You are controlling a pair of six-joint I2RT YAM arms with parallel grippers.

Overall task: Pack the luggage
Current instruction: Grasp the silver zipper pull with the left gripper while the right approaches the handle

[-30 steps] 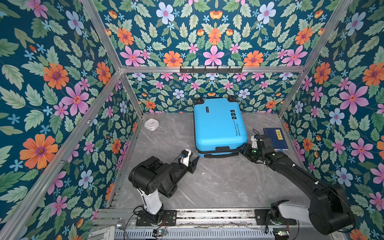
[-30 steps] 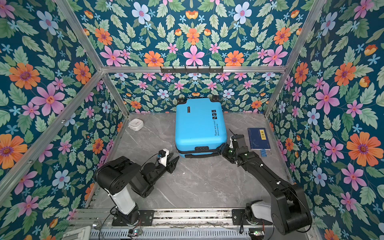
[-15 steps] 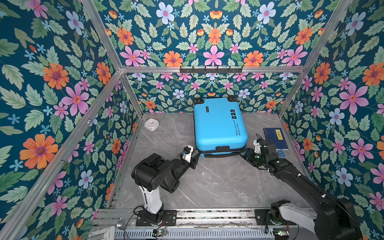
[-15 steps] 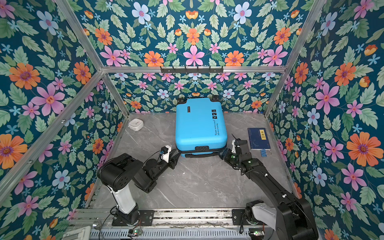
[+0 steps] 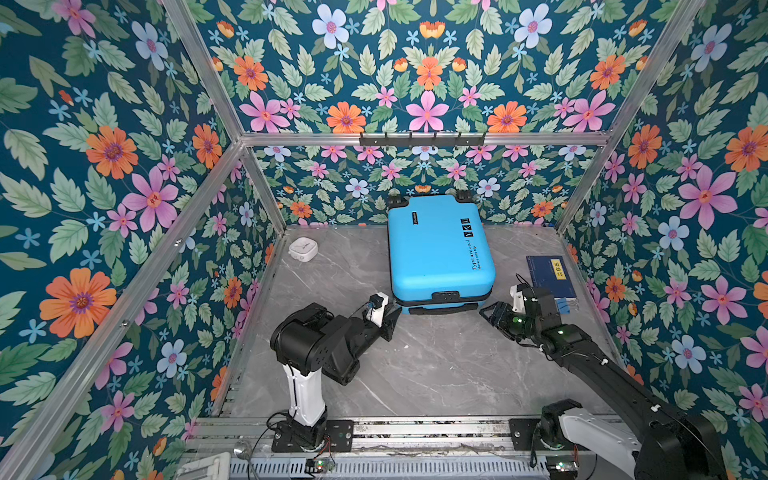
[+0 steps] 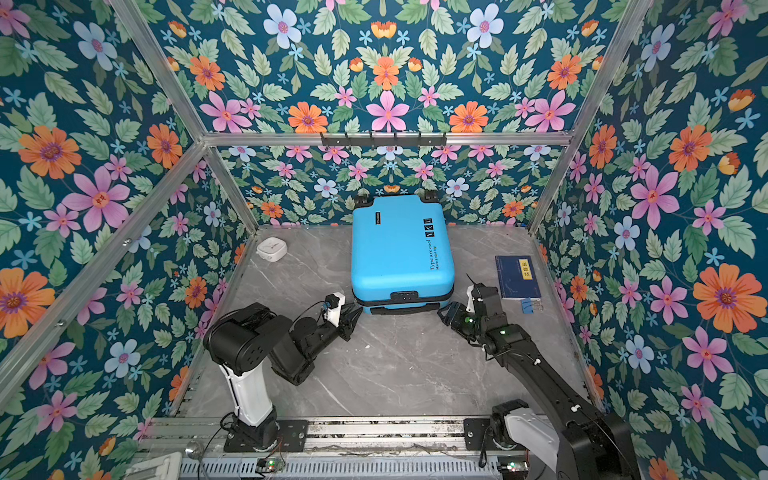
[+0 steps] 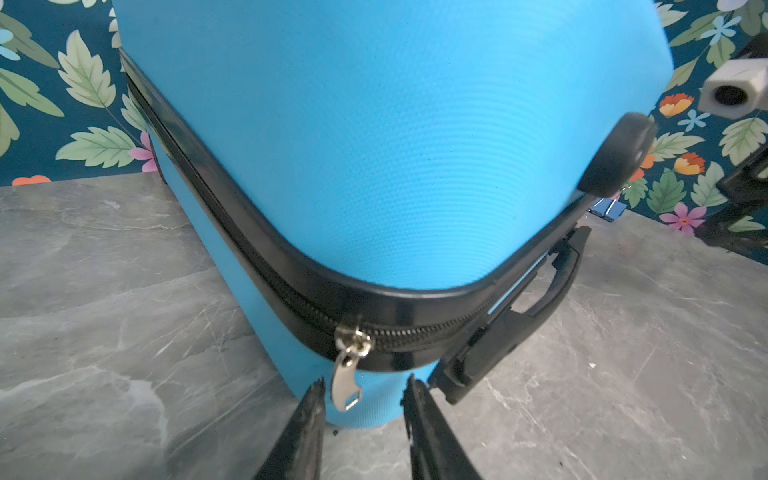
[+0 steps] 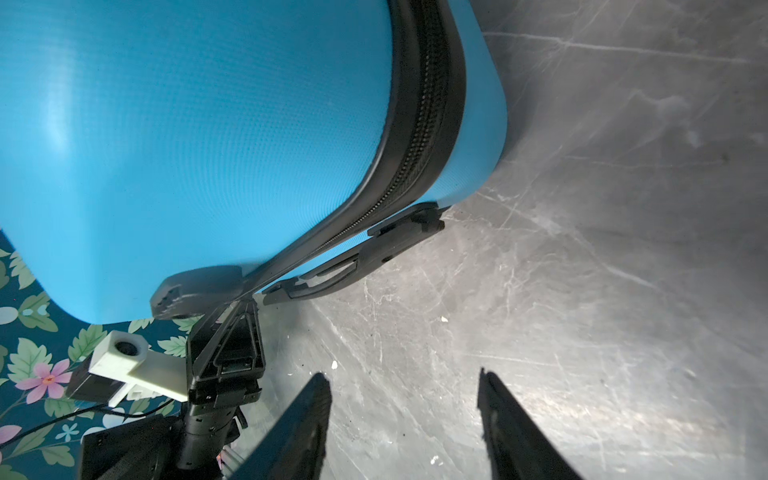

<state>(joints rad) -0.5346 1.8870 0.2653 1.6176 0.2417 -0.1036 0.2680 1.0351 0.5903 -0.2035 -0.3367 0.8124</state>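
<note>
Left gripper (image 7: 365, 380) is sitting low-centre in the left wrist view, jaws standing apart, flanking the silver zipper pull (image 7: 347, 382), not yet pinching it. Squeezing the tab squarely, then drawing along the zipper (image 7: 415, 332) looks best, steering clear of the carry handle (image 7: 540, 291) at lower right. The sky-blue suitcase (image 5: 436, 249) is lying shut at middle back of both top views. Right gripper (image 8: 403, 373) is hanging spread, empty, over bare marble tabletop (image 5: 415, 365); roomy foreground, blue book (image 5: 548, 276) at right.
</note>
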